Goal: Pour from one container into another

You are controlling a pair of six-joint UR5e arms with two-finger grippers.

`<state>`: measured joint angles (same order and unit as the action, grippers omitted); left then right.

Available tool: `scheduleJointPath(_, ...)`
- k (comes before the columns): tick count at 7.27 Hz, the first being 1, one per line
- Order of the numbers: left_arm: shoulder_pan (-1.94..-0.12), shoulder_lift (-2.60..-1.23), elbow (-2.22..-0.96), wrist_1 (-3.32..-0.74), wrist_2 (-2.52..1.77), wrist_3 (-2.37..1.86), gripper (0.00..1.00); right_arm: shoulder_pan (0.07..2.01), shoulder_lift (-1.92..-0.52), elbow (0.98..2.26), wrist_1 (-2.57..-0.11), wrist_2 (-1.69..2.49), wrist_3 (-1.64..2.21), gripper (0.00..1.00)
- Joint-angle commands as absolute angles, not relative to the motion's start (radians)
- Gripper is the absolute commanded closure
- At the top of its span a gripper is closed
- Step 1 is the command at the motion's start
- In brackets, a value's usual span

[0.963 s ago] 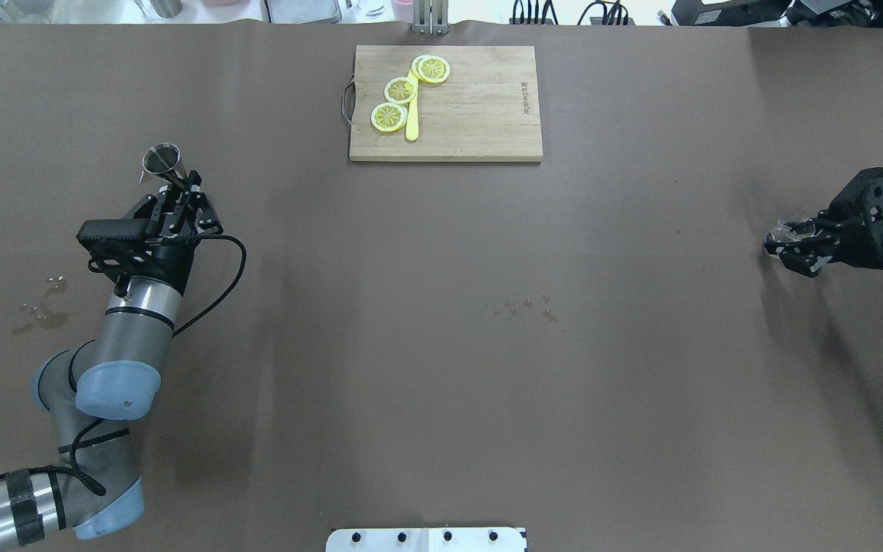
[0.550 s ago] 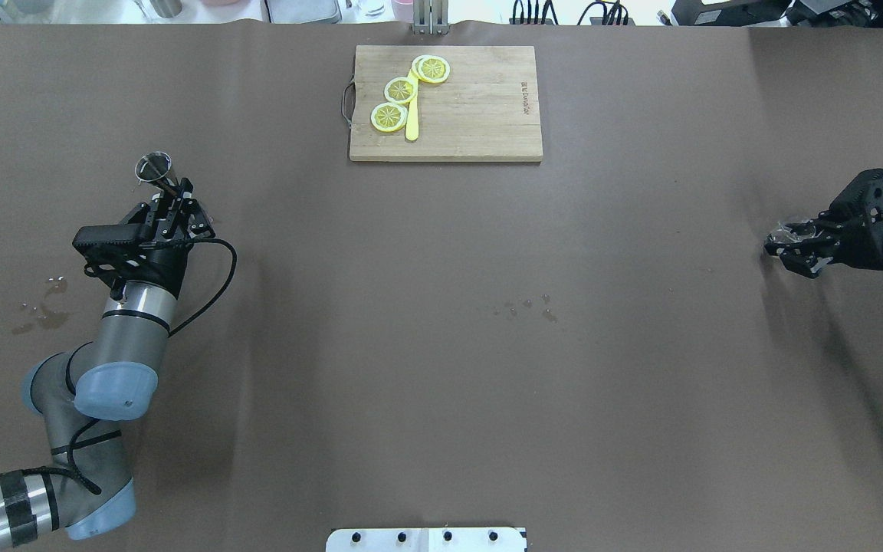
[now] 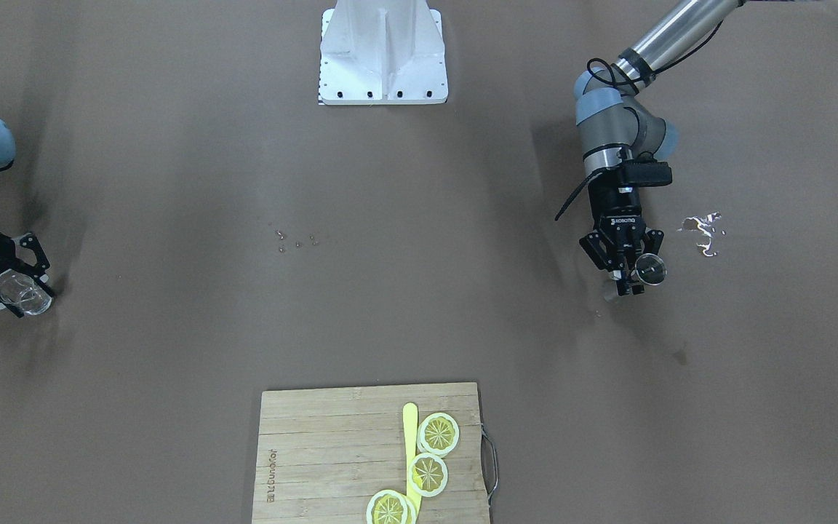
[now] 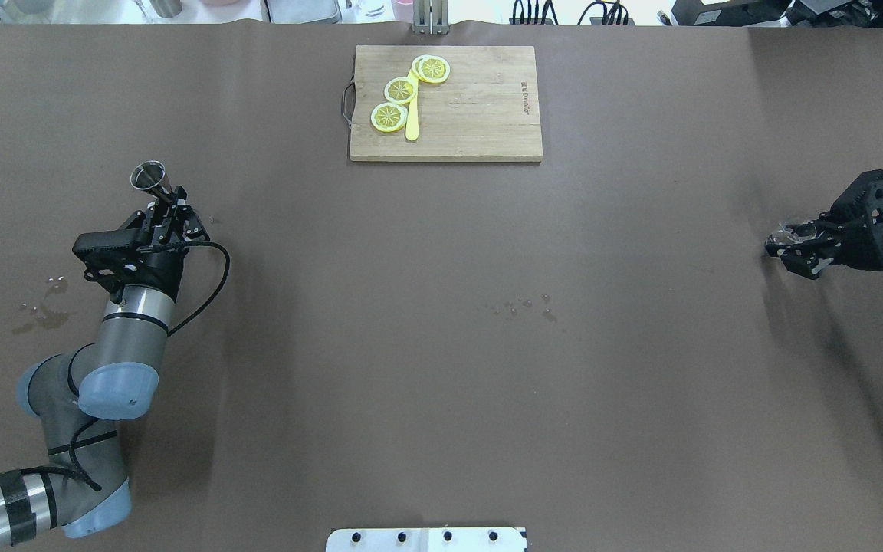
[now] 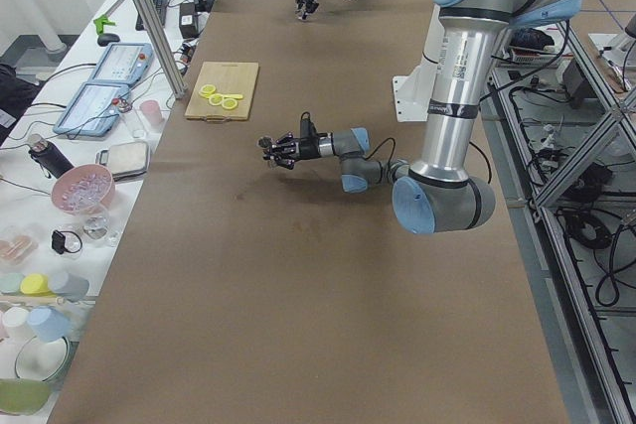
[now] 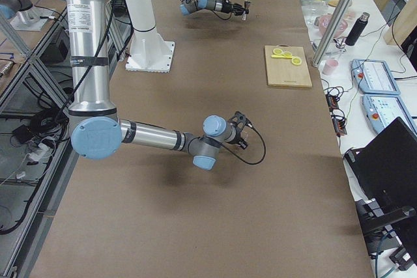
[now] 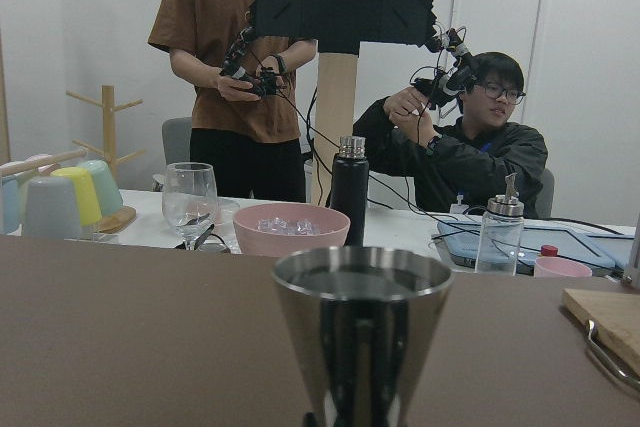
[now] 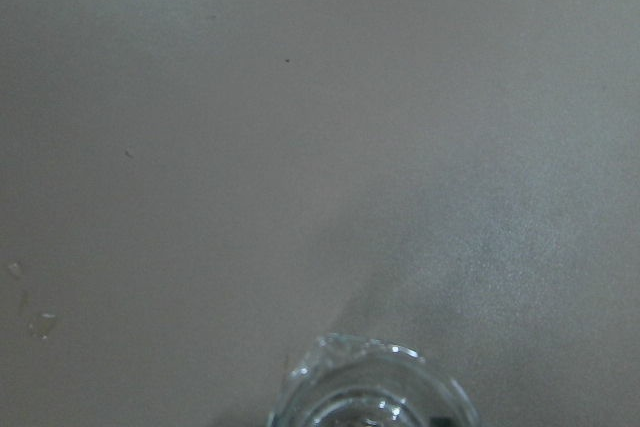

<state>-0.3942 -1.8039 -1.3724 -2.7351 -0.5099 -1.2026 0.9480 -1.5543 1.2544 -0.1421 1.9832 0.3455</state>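
Jaws first, since that's what everyone asks about: my left gripper (image 4: 169,217) is clamped on the stem of a little steel jigger (image 4: 148,175), and my right gripper (image 4: 789,247) is opening around a clear glass (image 4: 788,232). So only my left hand has a firm hold.

From my left wrist cam the jigger (image 7: 362,332) looks upright, wide mouth on top. I can't tell if there's anything in it, the inside is just dark reflections. Same story with the glass (image 8: 370,394). I only get the rim at the bottom of the right wrist view, and I can't tell whether it's sitting on the table (image 4: 441,399) or just off it.

The catch is that the two containers are well apart, at opposite ends of the table. I'd call this the setting-down stage, with no pouring going on.

My guess for the next move is to let go of the glass and back the right gripper away, while the left lowers the jigger to the table.

There are droplets (image 4: 522,307) mid-table and a wet patch (image 4: 41,313) near my left arm. The cutting board (image 4: 472,103) with lemon slices (image 4: 401,90) sits at the far edge, out of the way.
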Motion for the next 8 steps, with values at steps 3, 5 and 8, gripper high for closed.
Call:
scheduleJointPath(3, -0.393, -1.813, -1.327, -2.734, -0.469, -1.219, 1.0, 0.948, -1.555, 1.255, -0.138, 1.987, 0.356, 0.0)
scheduleJointPath(5, -0.393, -1.816, -1.327, -2.706, -0.468, -1.251, 1.0, 0.95, -1.566, 1.272, -0.137, 1.993, 0.357, 0.0)
scheduleJointPath(8, -0.393, -1.819, -1.328, -2.654, -0.469, -1.304, 1.0, 0.962, -1.6, 1.29, -0.137, 2.014, 0.353, 0.0)
